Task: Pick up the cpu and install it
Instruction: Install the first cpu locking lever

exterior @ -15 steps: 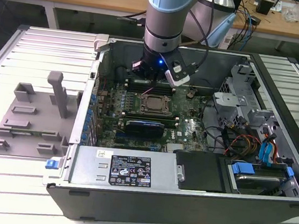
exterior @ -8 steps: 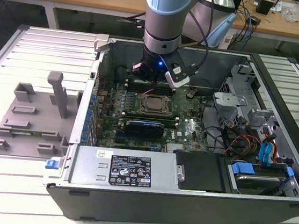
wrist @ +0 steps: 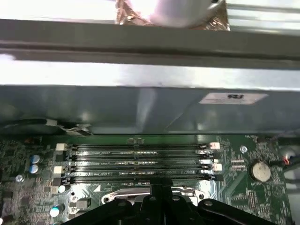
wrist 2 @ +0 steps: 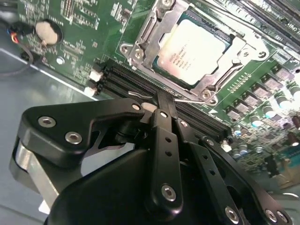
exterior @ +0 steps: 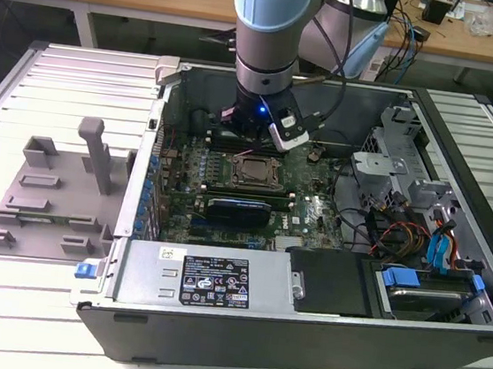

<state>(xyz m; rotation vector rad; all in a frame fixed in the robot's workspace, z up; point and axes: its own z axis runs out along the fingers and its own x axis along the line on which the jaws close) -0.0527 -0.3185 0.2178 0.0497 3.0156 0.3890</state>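
Now gripper [wrist 2: 161,101] pinched to thin tip, fingers together, holding nothing, hovering over memory slots [wrist 2: 136,84] just beside socket. Cpu [wrist 2: 192,47] lies flat in socket frame [wrist 2: 140,42], upper centre of second wrist view, silver top up, square, edges running diagonally across frame.

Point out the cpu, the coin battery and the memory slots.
cpu [wrist 2: 192,51]: second wrist view, middle of its silver top.
coin battery [wrist: 260,171]: first wrist view, its round face.
memory slots [wrist: 136,162]: first wrist view, middle slot.

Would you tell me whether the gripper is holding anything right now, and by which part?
Nothing: the gripper is shut and empty; the cpu sits in its socket.
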